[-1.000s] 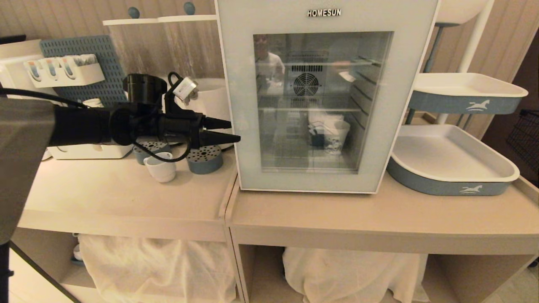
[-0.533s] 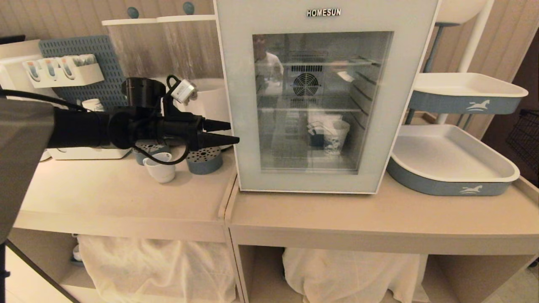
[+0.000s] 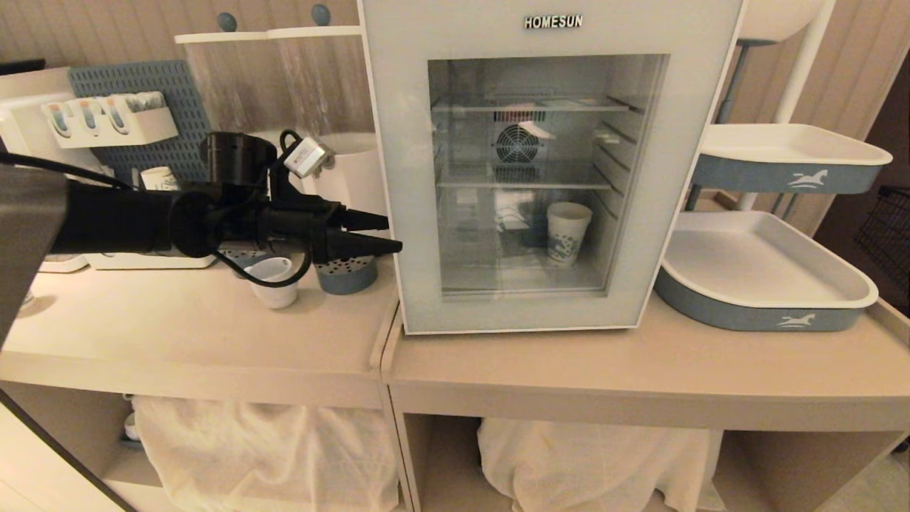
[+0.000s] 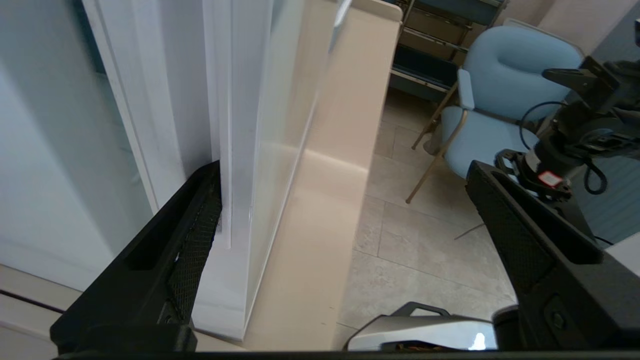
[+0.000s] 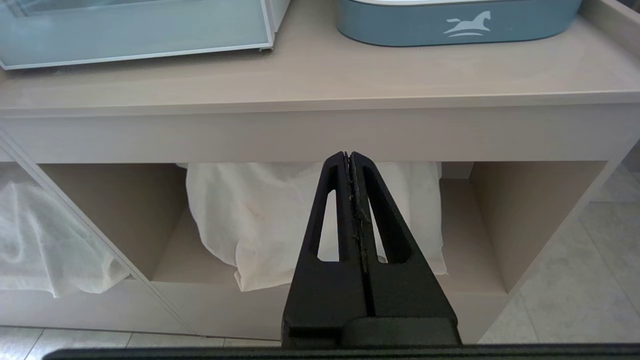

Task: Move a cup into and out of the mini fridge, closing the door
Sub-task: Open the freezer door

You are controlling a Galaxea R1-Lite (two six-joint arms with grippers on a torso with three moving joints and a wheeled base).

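Mini fridge (image 3: 398, 178) on a pale wooden counter (image 3: 640, 370), lettered "HOMESUN" (image 3: 553, 22) above the glass window of its door (image 3: 540, 306); no other writing can be read. Behind the glass: wire shelves, a round fan grille and a tall paper cup with blue pattern (image 3: 567, 233) on the fridge floor. The left pincer (image 3: 387, 235), spread wide and holding nothing, reaches in level from the left to the door's left edge; in the left wrist view one finger (image 4: 165, 260) lies against the edge of the door while the other stands well clear. The cup (image 3: 272, 281) stands upright on the left counter, below the arm and near two blue perforated discs. Right of the fridge, two white trays with blue walls each bear a white horse emblem (image 3: 795, 321). Below the counter, white cloth (image 3: 270, 455) fills open compartments. The right pincer (image 5: 349, 156), pressed together, hangs low before the counter front. Floor of pale tiles; a blue armchair (image 4: 500, 90) stands in the room
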